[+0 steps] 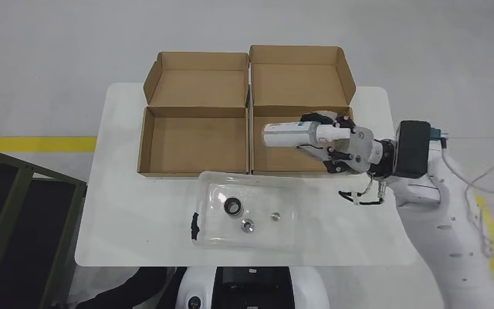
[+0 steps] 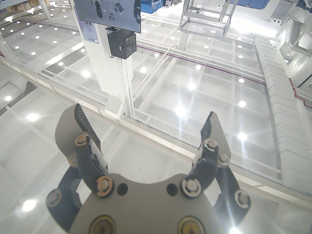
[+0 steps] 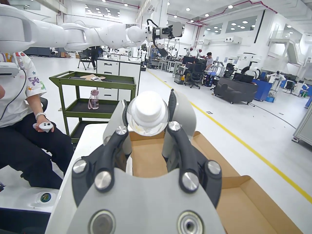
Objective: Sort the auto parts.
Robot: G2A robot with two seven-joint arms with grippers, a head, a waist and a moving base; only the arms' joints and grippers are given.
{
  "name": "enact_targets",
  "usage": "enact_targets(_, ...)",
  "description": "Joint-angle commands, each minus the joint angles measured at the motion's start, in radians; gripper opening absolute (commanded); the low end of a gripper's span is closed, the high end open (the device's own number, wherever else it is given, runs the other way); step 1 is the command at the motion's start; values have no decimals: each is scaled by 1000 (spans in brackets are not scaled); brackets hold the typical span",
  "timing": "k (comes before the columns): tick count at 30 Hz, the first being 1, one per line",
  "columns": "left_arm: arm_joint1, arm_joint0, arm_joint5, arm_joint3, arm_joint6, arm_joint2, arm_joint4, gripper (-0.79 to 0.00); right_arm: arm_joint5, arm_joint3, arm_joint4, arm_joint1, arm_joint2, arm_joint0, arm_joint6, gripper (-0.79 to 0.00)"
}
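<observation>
My right gripper (image 1: 328,142) is shut on a white bottle-shaped part (image 1: 292,134) and holds it level above the right cardboard box (image 1: 266,157). The right wrist view looks along the part's white cap end (image 3: 147,110), clamped between the fingers (image 3: 171,103), with the box's brown floor (image 3: 151,157) beneath. A clear plastic tray (image 1: 216,181) at the table's front holds a black ring (image 1: 232,206) and two small metal pieces (image 1: 247,225). My left gripper (image 2: 146,122) is open, raised high and pointing at the ceiling; the right wrist view has it far off (image 3: 176,30).
The left cardboard box (image 1: 193,143) stands beside the right one, both with lids folded back. A green cart (image 3: 97,98) with a bottle stands past the table. A seated person (image 3: 22,113) holds a controller beside the table.
</observation>
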Motion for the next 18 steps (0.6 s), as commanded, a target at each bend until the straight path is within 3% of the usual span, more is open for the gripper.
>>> enact_targets(1,0,0,0,0,0,0,0,0,12,7,-20,-2,-13,3,14,-785)
enact_targets(18,0,0,0,0,0,0,0,0,98,159,-147,-26,-138,93,145,-785)
